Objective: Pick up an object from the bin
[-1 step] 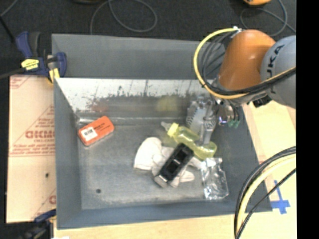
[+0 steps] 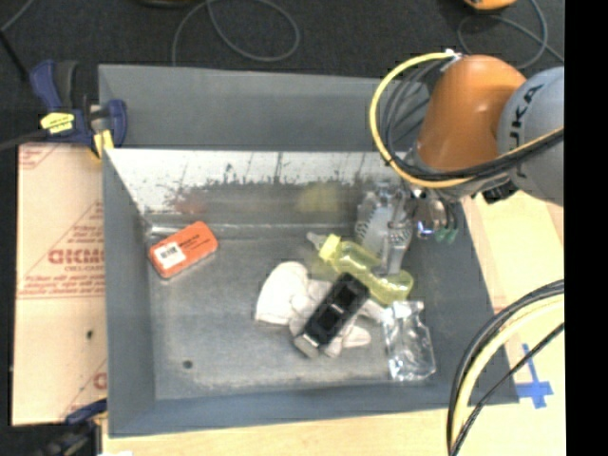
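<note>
Five loose things lie in the grey metal bin (image 2: 209,359). Far left, well apart from the others, sits a small orange box (image 2: 182,248) with a barcode label; it looks stiff, light and easy to pinch across its short sides. Near the middle lies a crumpled white cloth (image 2: 283,296), soft and likely to sag if lifted. A black oblong device (image 2: 334,313) rests slantwise on the cloth, hard and probably smooth, so it may slip. Touching the device's upper end is a pale yellow-green translucent plastic piece (image 2: 366,272), lumpy and seemingly light; its narrower middle looks the best place to take hold. The gripper (image 2: 390,236) hangs right over this piece, at its right part. I cannot tell how wide the gripper stands, nor whether it has hold of anything. Lower right lies a crumpled clear plastic bag (image 2: 408,343), flimsy and hard to grasp.
</note>
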